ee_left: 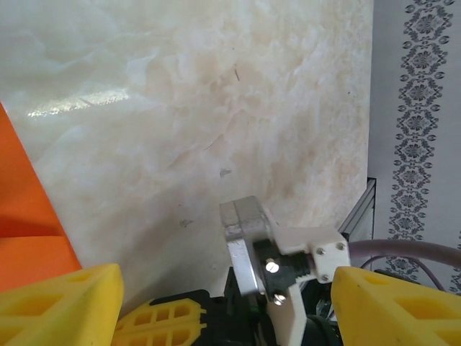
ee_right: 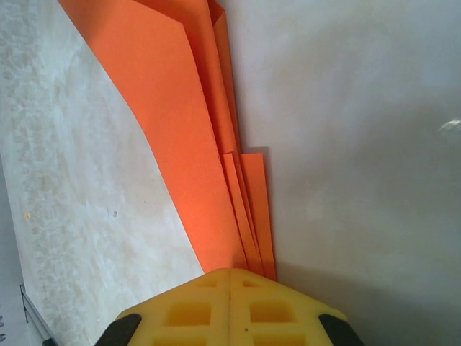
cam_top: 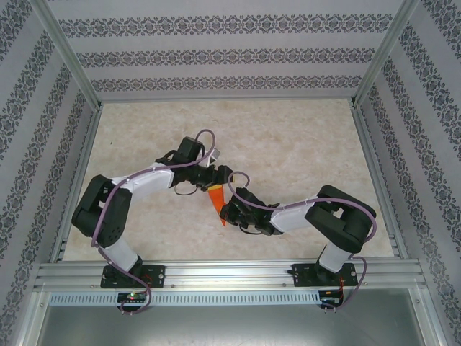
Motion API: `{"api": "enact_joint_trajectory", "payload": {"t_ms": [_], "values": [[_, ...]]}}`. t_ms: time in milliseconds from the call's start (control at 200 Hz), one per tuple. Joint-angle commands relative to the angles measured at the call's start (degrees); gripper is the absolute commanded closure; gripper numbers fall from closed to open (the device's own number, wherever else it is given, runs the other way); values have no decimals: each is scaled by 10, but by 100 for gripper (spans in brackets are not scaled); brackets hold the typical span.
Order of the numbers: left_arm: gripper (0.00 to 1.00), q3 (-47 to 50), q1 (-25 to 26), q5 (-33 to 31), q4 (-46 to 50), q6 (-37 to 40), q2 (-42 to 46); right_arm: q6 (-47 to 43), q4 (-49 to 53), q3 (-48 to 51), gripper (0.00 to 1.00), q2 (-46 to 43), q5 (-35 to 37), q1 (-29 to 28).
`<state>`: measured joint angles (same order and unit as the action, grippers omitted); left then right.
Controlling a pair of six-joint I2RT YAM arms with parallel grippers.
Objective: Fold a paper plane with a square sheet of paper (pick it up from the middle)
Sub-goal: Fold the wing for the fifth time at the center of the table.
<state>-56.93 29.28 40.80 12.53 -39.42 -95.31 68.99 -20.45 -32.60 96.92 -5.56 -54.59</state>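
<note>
Paper plane [ee_right: 209,144] sits mid-surface [cam_top: 288,144], between both arms. Right jaws clenched on 1 end of it; left jaws released, just beside it, holding nothing. Judgement: hold the right grip firm, bring left in along the crease, press evenly so folds don't spring. Count: 1 plane, 2 arms

Laboratory robot booth: aluminium frame [cam_top: 66,56], patterned wall panels [cam_top: 216,58], marble-look tabletop [cam_top: 288,137], left arm [cam_top: 108,210] and right arm [cam_top: 338,218] bolted to a front rail [cam_top: 230,272].
</note>
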Motion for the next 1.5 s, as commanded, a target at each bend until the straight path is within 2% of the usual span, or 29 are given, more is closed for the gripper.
{"api": "enact_joint_trajectory", "payload": {"t_ms": [0,220,540,829,1019,1494], "values": [[26,30,-5,-14,7,-1,26,-27,107,24,100,27,-22,4],[48,76,-5,-18,-47,-24,22,-49,119,19,100,25,-37,15],[63,83,-5,-49,-79,-17,-19,-55,124,18,100,28,-45,24],[71,115,-10,-86,-74,-12,16,-54,139,9,100,38,-47,28],[77,123,-17,-75,-83,-5,13,-53,141,5,100,41,-49,29],[79,111,-34,-67,-141,1,-57,-58,151,6,100,43,-56,27]]}}
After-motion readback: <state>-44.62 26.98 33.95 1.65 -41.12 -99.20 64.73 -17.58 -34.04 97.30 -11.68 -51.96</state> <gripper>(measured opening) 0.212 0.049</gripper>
